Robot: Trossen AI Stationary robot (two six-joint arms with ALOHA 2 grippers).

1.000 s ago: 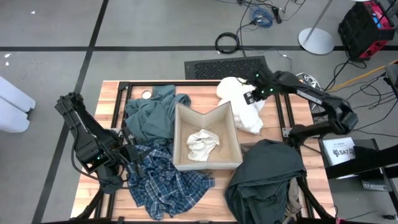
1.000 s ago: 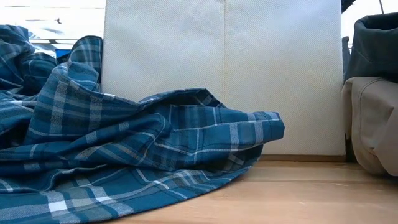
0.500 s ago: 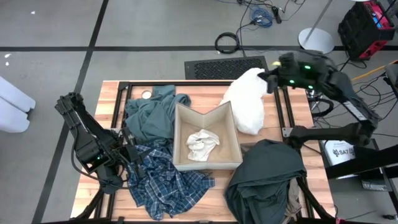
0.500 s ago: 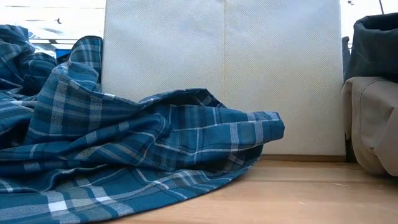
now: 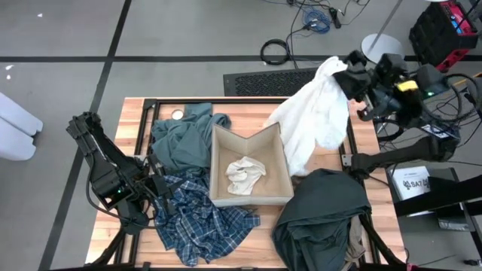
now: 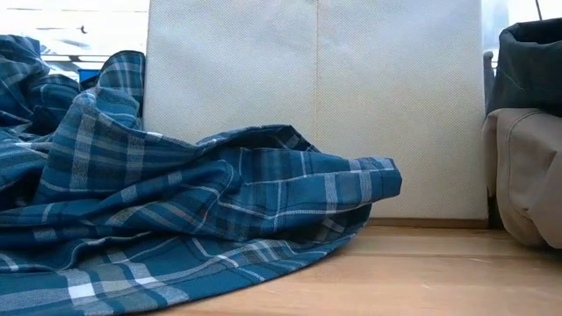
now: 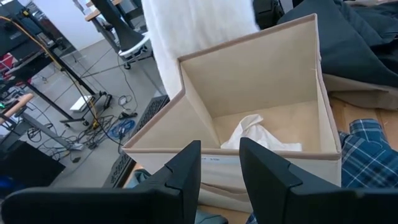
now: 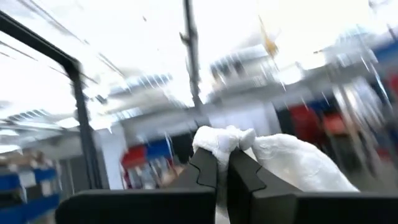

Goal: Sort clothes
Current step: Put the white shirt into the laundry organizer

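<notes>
Right gripper (image 8: 222,163) pinched tight on white garment (image 5: 316,113), lifted over table's far right corner, cloth hanging beside beige box (image 5: 223,162) (another white piece inside). Left gripper (image 7: 219,163) part-open w/ nothing in it, near plaid shirt (image 5: 199,214).

- The pale wooden table top (image 5: 267,237) has a smooth, matt, planked grain.
- The beige square fabric box (image 6: 316,96) shows a fine woven, matt texture.
- The blue-and-white plaid cloth garment (image 6: 176,219) looks soft and creased.
- The white cloth garment (image 5: 316,113) looks soft and matt.
- The dark grey-green cloth garment (image 5: 324,211) is matt and rumpled.
- The teal-green cloth garment (image 5: 181,139) is matt and crumpled.
</notes>
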